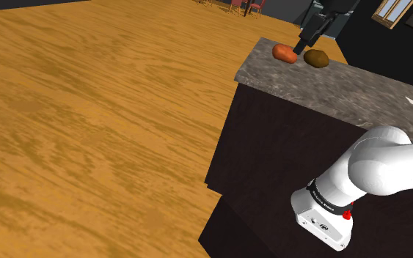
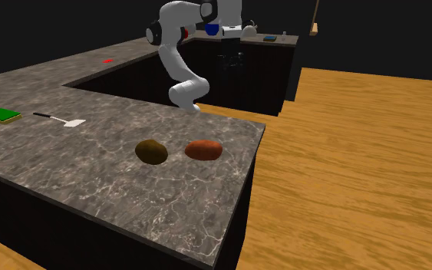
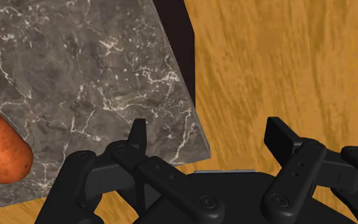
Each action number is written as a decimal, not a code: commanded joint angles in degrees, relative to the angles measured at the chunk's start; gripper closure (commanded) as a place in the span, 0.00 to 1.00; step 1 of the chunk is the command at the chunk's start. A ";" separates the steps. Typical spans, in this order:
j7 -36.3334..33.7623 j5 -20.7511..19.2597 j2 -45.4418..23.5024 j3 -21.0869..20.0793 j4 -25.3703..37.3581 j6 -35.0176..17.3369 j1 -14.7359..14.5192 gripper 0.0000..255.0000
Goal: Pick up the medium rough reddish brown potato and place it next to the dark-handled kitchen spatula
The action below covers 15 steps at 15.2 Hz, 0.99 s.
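1. Claw [image 3: 206,137]: the two black fingers stand well apart with nothing between them, so it is open and holds nothing. In the wrist view, a corner of the bench [image 2: 91,165] and the wooden floor [image 1: 87,110] show in the gap.
2. Reddish-brown potato [image 2: 204,149]: lies on its side on the grey, white-veined bench top, near the edge that drops to the floor. No finger touches it. In the wrist view it sits out beyond one finger [image 3: 137,135], not in the gap between the two.
3. Second potato [image 2: 152,151]: darker, olive-brown. It lies just beside the reddish one, on the second exterior view's left, with a narrow strip of bench top between them. They do not touch.
4. Spatula [image 2: 61,120]: thin dark handle and pale blade, lying flat on the bench. It is well apart from both potatoes, towards the second exterior view's left.
5. Green flat square [image 2: 3,116]: lies further left than the spatula's handle end, also on the bench.
6. Small red item [image 2: 107,60]: lies on the far run of the bench. It is too small to identify.
7. Arm [image 2: 177,54]: white, rising behind the bench in the second exterior view. In the shoulder view a white link fills the lower right.
8. Bench base: dark panels below the stone top.
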<state>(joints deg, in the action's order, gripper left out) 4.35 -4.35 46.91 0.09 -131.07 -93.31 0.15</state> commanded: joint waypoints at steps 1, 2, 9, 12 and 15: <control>0.00 0.00 0.00 0.00 0.00 0.00 0.00 0.00; 1.98 -0.60 -1.41 1.48 0.80 -0.11 0.08 0.00; 15.73 -3.43 -13.41 11.27 8.85 -0.56 -0.07 0.00; 21.73 -3.65 -19.58 15.14 13.56 -0.44 -0.34 0.00; 27.91 -3.10 -26.37 18.80 19.03 -0.04 -0.56 0.00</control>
<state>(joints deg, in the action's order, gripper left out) 30.02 -7.58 22.55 17.68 -113.41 -93.32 -0.37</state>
